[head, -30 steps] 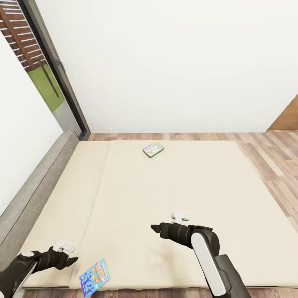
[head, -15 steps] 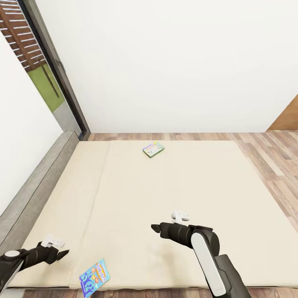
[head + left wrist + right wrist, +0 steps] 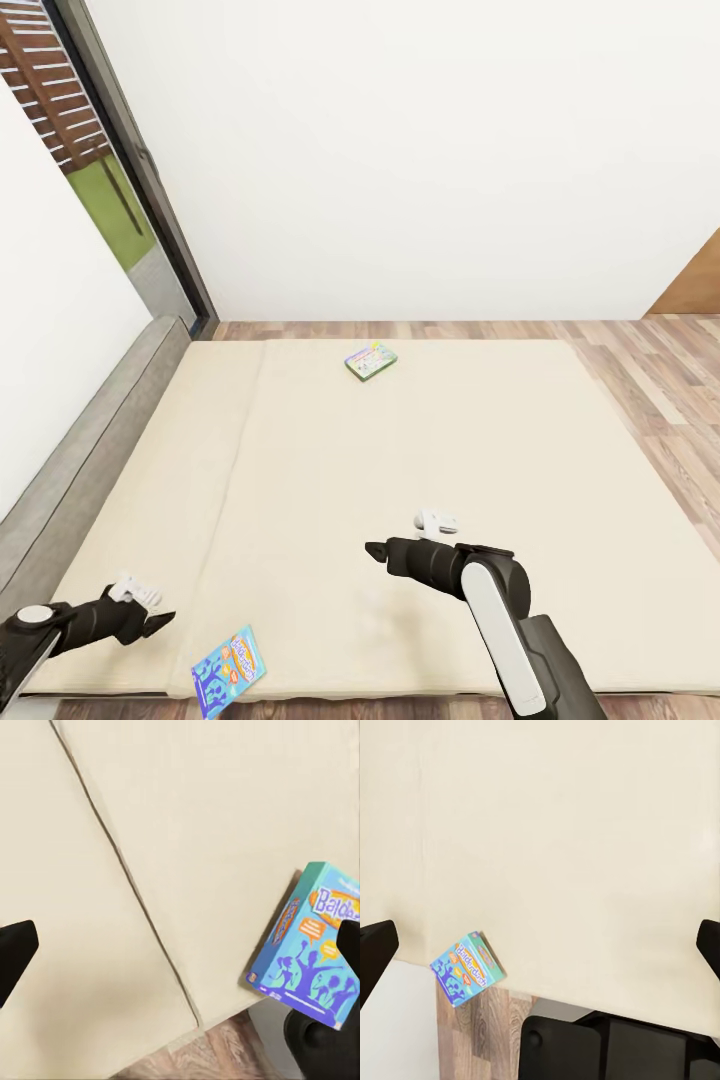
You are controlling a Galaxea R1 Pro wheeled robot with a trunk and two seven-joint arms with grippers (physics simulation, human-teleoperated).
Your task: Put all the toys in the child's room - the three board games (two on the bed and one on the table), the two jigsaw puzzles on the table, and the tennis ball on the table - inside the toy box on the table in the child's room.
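Note:
A mostly blue board game (image 3: 228,671) lies on the cream bed (image 3: 430,440), overhanging its near edge. My left gripper (image 3: 160,621) hovers just to its left, low over the mattress. In the left wrist view the same board game (image 3: 309,943) sits beside one dark finger (image 3: 327,1039), and the left gripper (image 3: 184,945) is open and empty. A white-green-yellow board game (image 3: 371,361) rests near the bed's far edge. My right gripper (image 3: 373,551) hangs open over the middle of the mattress. The right wrist view looks back at the blue board game (image 3: 469,968).
A grey headboard (image 3: 85,445) runs along the bed's left side against a white wall. Wood-plank floor (image 3: 665,375) borders the far and right sides. A dark-framed glass door (image 3: 125,190) stands at the far left. My dark base (image 3: 607,1050) sits at the bed's near edge.
My left gripper drew back to the left, away from the blue board game, then eased slightly right again. The right arm and both games stayed put.

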